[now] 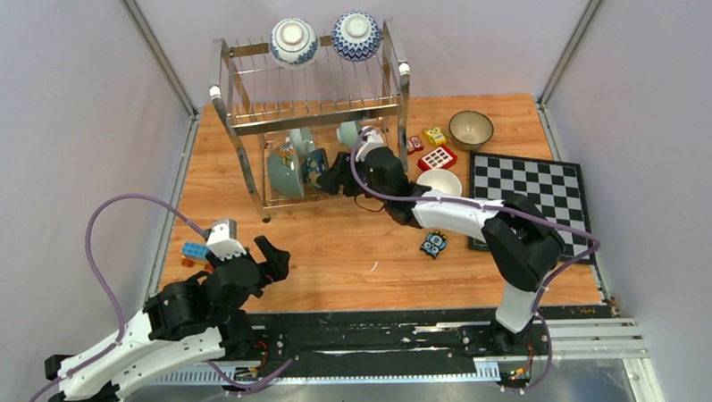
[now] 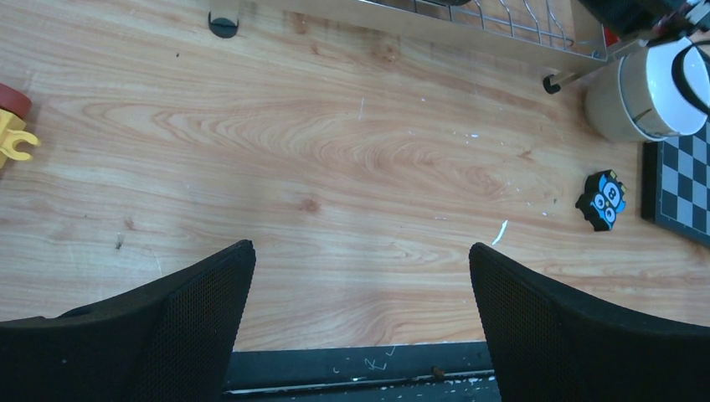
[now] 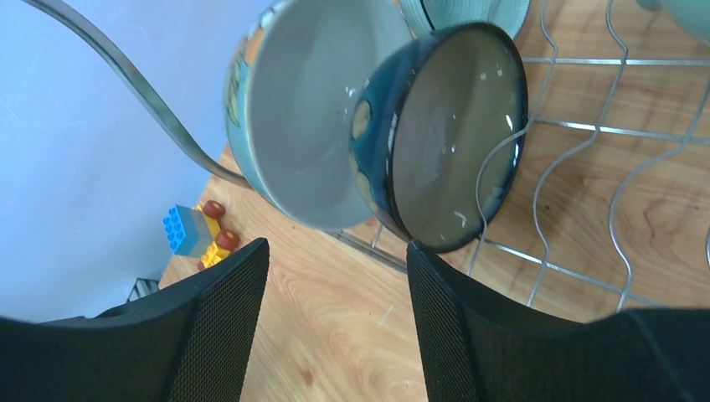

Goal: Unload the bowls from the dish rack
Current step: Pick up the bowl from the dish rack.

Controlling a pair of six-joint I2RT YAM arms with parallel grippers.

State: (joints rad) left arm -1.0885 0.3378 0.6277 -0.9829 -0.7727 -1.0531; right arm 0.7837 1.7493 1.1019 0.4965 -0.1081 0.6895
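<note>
The dish rack is shiny polished metal wire and tube. The dark bowl and pale bowl look glazed, glossy. The table is smooth grained wood, lightly scuffed. The finger pads are matt black mesh-textured.

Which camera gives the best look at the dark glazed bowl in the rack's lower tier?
The right wrist view: the dark bowl looms large, standing on edge in the dish rack beside a paler bowl. The top view shows it small and partly hidden. The left wrist view misses it.
</note>
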